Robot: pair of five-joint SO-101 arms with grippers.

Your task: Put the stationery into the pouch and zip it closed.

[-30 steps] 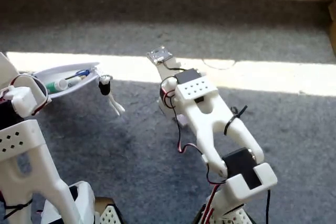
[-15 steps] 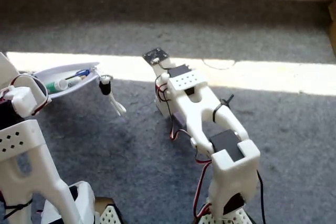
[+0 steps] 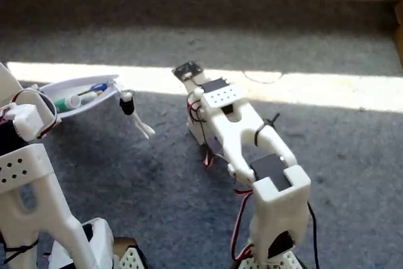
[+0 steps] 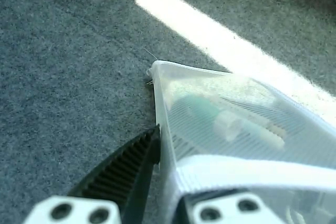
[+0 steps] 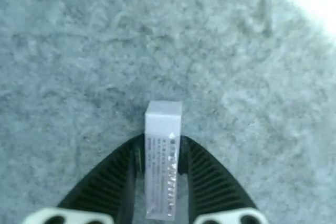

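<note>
**Right wrist view: eraser in the jaws**

The right gripper [image 5: 161, 142] is pinched snug on a white eraser [image 5: 163, 121] over the grey carpet [image 5: 79, 51]. On the far left, the left gripper [image 4: 165, 153] is clamped on the edge of the clear pouch [image 4: 173, 85], with pens [image 4: 231, 121] inside it.

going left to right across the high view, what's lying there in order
pouch → small black and white item → right arm
</note>
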